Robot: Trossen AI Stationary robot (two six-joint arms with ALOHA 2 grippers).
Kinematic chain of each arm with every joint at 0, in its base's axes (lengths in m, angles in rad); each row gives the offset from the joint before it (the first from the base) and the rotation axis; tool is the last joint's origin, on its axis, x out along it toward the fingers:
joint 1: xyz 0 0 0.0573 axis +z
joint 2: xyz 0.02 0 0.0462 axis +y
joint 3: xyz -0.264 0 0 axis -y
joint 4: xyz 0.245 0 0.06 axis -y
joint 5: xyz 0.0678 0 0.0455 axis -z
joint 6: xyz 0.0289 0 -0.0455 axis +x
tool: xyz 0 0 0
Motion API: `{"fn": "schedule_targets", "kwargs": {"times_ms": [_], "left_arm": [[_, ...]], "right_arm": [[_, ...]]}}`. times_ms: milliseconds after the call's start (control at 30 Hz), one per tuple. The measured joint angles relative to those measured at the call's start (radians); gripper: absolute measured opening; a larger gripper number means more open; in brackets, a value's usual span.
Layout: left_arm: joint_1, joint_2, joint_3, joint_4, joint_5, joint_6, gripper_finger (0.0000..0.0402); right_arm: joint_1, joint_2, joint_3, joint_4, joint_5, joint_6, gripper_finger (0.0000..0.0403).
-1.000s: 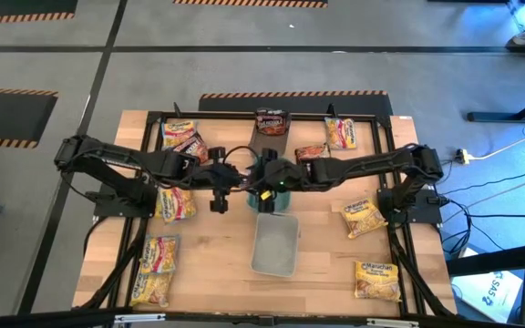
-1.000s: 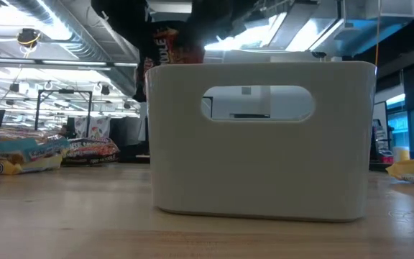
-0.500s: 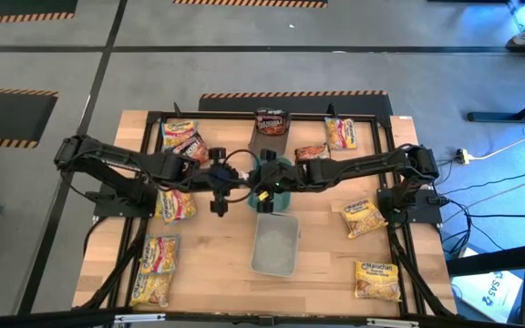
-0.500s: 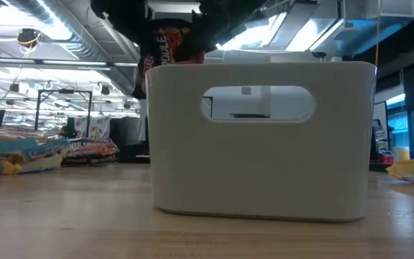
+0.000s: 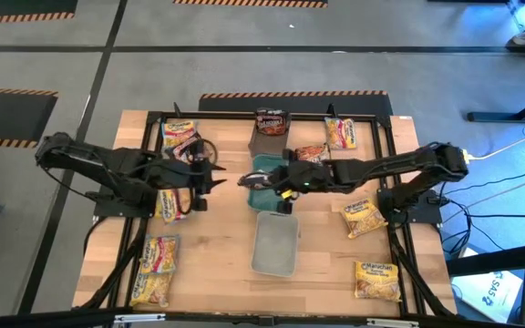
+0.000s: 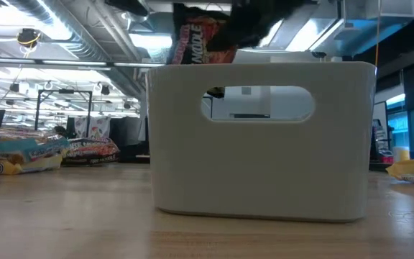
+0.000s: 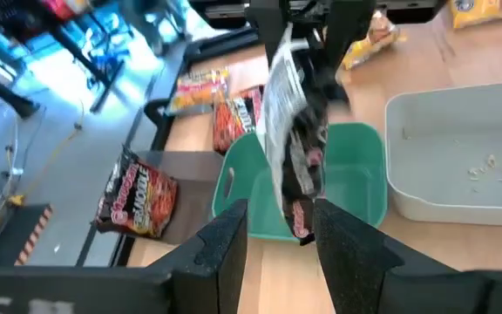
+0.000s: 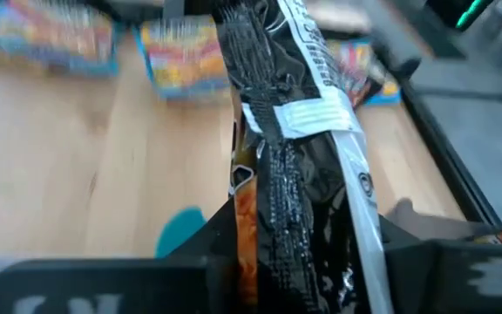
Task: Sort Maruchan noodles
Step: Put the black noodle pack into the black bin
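Observation:
A dark red-brown Maruchan noodle packet (image 5: 248, 179) hangs in the air over the teal tray (image 5: 264, 165), with my right gripper (image 5: 262, 180) shut on it. In the low view the packet (image 6: 201, 41) shows above the pale tray's wall. My left gripper (image 5: 205, 177) stands open to the left of the packet and apart from it; its fingers (image 7: 232, 234) frame the packet (image 7: 288, 131) farther off. Other packets lie flat on the table at the left (image 5: 175, 204) and right (image 5: 363, 218). My right gripper pinches one end of the dark packet (image 8: 279, 205) between its two fingers (image 8: 220, 234). The fingers come about level from the table's right side. The packet stands on edge, reaching out past the fingertips toward the left, lifted clear above the teal tray.
A pale tray (image 5: 274, 244) stands near the table's front middle, and a dark tray (image 5: 271, 141) with a packet (image 5: 272, 120) on it at the far middle. More packets lie at the far left (image 5: 181, 138), near left (image 5: 154, 271), far right (image 5: 340, 133) and near right (image 5: 376, 280).
The packet has passed from my left gripper to my right one at the table's middle. My right gripper has taken hold of it. My left gripper has let go and drawn back toward the table's left edge. The packet now rides higher and nearer the middle.

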Motion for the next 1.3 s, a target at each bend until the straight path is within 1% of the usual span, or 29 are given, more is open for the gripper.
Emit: {"fn": "schedule_targets", "kwargs": {"times_ms": [67,167,267,333,433,467,567,600,633,733,767,800,833,867,967,1033,1067,1200,1300], "left_arm": [[0.018,-0.030,-0.070,0.112,-0.049,0.015,0.0127],[0.057,-0.039,-0.141,0.264,-0.175,0.030,0.0128],[0.117,-0.014,-0.155,0.315,-0.168,0.069,0.0133],[0.175,0.022,-0.150,0.346,-0.099,0.090,0.0143],[0.269,0.091,-0.126,0.390,0.015,0.092,0.0164],[0.302,0.118,-0.119,0.415,0.049,0.081,0.0172],[0.392,0.215,-0.073,0.470,0.085,-0.020,0.0188],[0.420,0.245,-0.052,0.475,0.128,-0.037,0.0190],[0.442,0.270,-0.032,0.470,0.194,-0.040,0.0191],[0.486,0.347,0.029,0.470,0.475,-0.038,0.0192],[0.493,0.368,0.049,0.469,0.548,-0.031,0.0192],[0.499,0.385,0.066,0.469,0.592,-0.015,0.0192],[0.504,0.399,0.083,0.469,0.603,0.000,0.0192],[0.506,0.411,0.098,0.474,0.592,0.011,0.0192],[0.511,0.435,0.123,0.477,0.510,0.016,0.0192],[0.512,0.447,0.124,0.484,0.495,0.016,0.0192],[0.514,0.452,0.124,0.489,0.505,0.018,0.0192],[0.518,0.469,0.126,0.481,0.612,0.063,0.0192],[0.518,0.469,0.126,0.471,0.615,0.077,0.0192]], "right_arm": [[-0.007,-0.062,-0.121,0.130,0.001,0.008,0.0085],[-0.027,-0.143,-0.282,0.315,-0.003,0.033,0.0085],[-0.067,-0.207,-0.399,0.470,-0.015,0.033,0.0085],[-0.105,-0.243,-0.449,0.528,-0.040,0.021,0.0085],[-0.180,-0.266,-0.494,0.565,-0.120,-0.027,0.0085],[-0.209,-0.267,-0.498,0.561,-0.157,-0.045,0.0085],[-0.297,-0.266,-0.505,0.567,-0.275,-0.074,0.0085],[-0.320,-0.262,-0.505,0.574,-0.308,-0.078,0.0085],[-0.342,-0.260,-0.505,0.581,-0.336,-0.080,0.0086],[-0.397,-0.260,-0.505,0.601,-0.398,-0.092,0.0089],[-0.408,-0.260,-0.505,0.604,-0.416,-0.092,0.0089],[-0.417,-0.260,-0.505,0.605,-0.433,-0.091,0.0089],[-0.422,-0.260,-0.505,0.609,-0.452,-0.082,0.0088],[-0.421,-0.260,-0.505,0.619,-0.465,-0.076,0.0087],[-0.417,-0.260,-0.505,0.628,-0.480,-0.073,0.0087],[-0.418,-0.259,-0.505,0.634,-0.480,-0.054,0.0088],[-0.419,-0.259,-0.505,0.652,-0.479,-0.051,0.0089],[-0.419,-0.259,-0.505,0.690,-0.479,-0.073,0.0088],[-0.418,-0.259,-0.505,0.705,-0.479,-0.083,0.0088]]}}
